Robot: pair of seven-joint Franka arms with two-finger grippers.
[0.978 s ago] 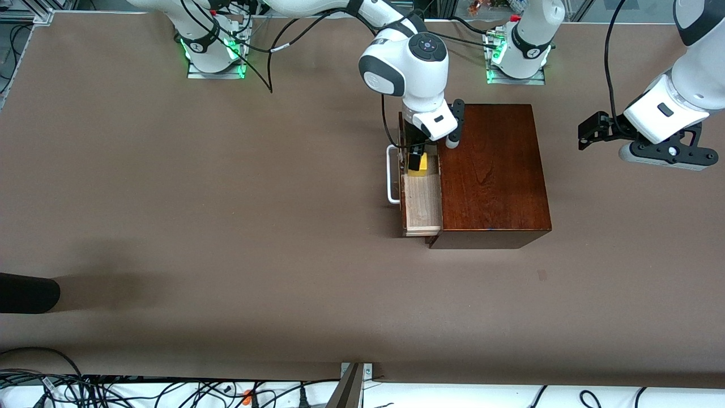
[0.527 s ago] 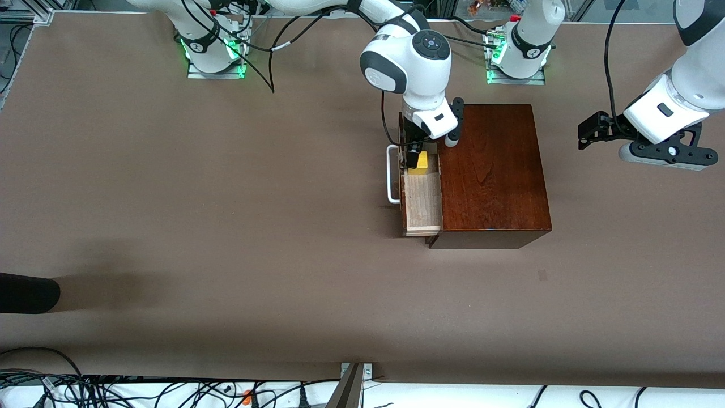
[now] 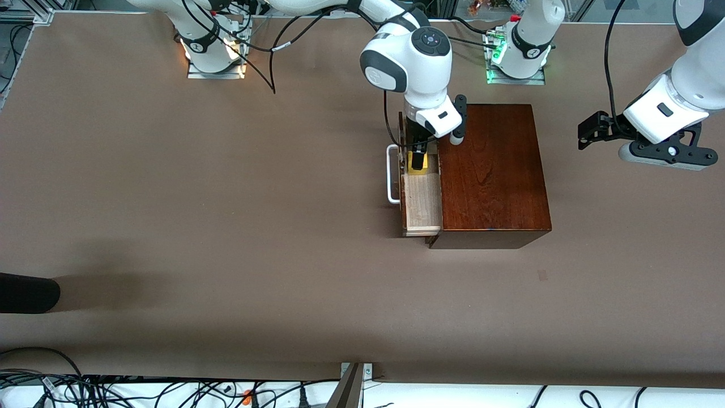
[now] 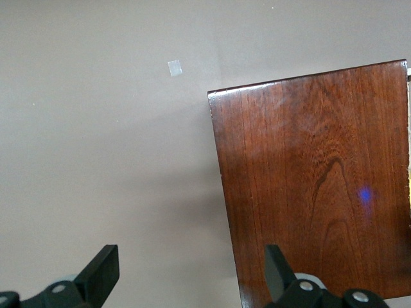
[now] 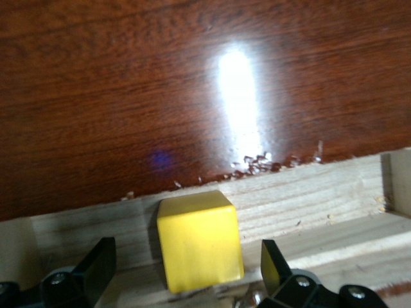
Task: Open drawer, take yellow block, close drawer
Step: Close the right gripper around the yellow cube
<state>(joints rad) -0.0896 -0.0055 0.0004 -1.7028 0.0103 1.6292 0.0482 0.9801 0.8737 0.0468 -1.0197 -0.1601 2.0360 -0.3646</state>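
The drawer (image 3: 422, 207) of the dark reddish-brown box (image 3: 493, 170) stands pulled out toward the right arm's end, with its white handle (image 3: 392, 173) and pale wood floor (image 5: 308, 212) showing. The yellow block (image 3: 417, 169) sits in the drawer at the end farther from the front camera, and it shows as a cube in the right wrist view (image 5: 199, 237). My right gripper (image 3: 418, 158) is down in the drawer and open, with one finger on each side of the block (image 5: 187, 256). My left gripper (image 3: 584, 133) waits open and empty over the table beside the box (image 4: 191, 268).
The box top (image 4: 321, 173) fills part of the left wrist view. A small pale patch (image 3: 542, 275) lies on the brown table nearer the front camera. A black object (image 3: 28, 292) juts in at the table edge at the right arm's end.
My right wrist has shifted and turned slightly over the drawer. The yellow block stays in the drawer. The left arm has not moved.
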